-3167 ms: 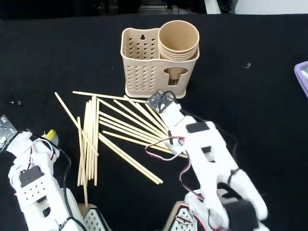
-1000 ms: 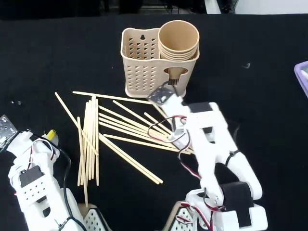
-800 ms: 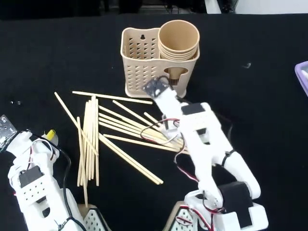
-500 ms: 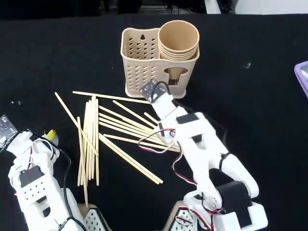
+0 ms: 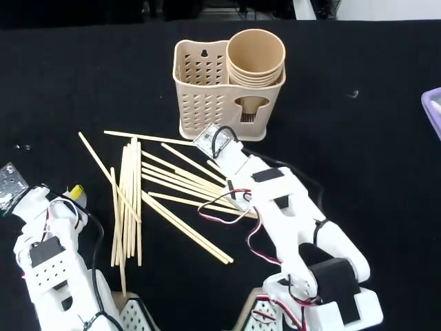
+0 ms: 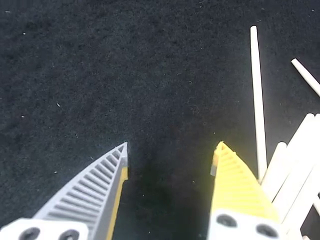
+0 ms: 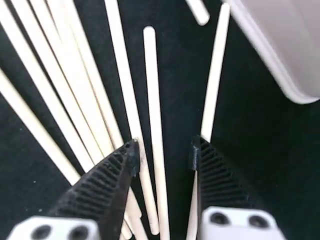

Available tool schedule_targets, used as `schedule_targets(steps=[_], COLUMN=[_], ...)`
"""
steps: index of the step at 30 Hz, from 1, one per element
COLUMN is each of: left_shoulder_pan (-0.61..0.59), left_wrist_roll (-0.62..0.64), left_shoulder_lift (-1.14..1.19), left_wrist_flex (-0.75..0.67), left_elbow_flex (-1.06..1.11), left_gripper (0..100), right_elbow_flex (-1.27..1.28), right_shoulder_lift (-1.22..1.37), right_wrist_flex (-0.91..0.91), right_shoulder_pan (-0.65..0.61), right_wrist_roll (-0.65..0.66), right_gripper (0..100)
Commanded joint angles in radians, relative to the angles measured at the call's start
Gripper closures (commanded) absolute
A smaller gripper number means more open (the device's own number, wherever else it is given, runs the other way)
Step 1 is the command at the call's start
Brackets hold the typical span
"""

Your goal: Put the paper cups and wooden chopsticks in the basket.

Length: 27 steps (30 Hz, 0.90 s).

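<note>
High: basket (image 5: 207,103) sits back centre, paper cups (image 5: 255,52) stacked in its right compartment. Chopsticks (image 5: 165,186) lie scattered flat on the black cloth (image 5: 358,158) in front of it, fanned from left of centre to under my right arm (image 5: 275,207). That arm's wrist is over their right ends, just in front of the basket's front wall, so room is tight there. Open cloth right of the basket, out to a purple container (image 5: 433,110) at the right edge. My left arm (image 5: 48,255) is in the near left corner, just left of the stick bundle and well apart from the basket.

Left wrist: left claw (image 6: 171,146) is spread wide with nothing in it, bare cloth between the jaws. Stick ends lie right beside the yellow finger (image 6: 235,185).

Right wrist: right claw (image 7: 164,141) is spread apart low over the sticks, gripping nothing. Two sticks run between the jaws, with others crowding one side. The basket's bottom corner is near the other side, not touching.
</note>
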Motion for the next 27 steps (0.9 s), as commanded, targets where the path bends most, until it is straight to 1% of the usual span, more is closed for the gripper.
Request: schedule_targets(steps=[1, 4, 8, 12, 17, 19, 22, 27], left_shoulder_pan=[0.015, 0.015, 0.015, 0.015, 0.015, 0.015, 0.015, 0.013], left_wrist_roll=[-0.011, -0.011, -0.011, -0.011, -0.011, -0.011, -0.011, -0.011], left_shoulder_lift=[-0.015, -0.015, -0.015, -0.015, -0.015, -0.015, -0.015, -0.015], left_wrist_flex=[-0.011, -0.012, -0.012, -0.011, -0.011, -0.011, -0.009, -0.011], left_elbow_flex=[-0.051, -0.051, -0.051, -0.051, -0.05, -0.05, -0.05, -0.05], left_gripper=[74, 74, 74, 74, 74, 74, 74, 74], right_elbow_flex=[0.005, -0.001, -0.002, -0.004, -0.005, -0.005, -0.03, -0.033], right_shoulder_lift=[0.001, 0.001, 0.001, 0.002, 0.002, 0.008, 0.039, 0.022], right_wrist_flex=[-0.014, 0.032, 0.041, 0.087, 0.087, 0.087, 0.095, 0.092], right_shoulder_pan=[0.031, 0.008, -0.005, -0.009, -0.009, -0.011, -0.009, -0.003], right_wrist_roll=[0.017, 0.017, 0.018, 0.084, 0.089, 0.097, 0.121, 0.054], right_gripper=[82.2, 82.2, 82.2, 82.2, 82.3, 86.0, 98.8, 98.8])
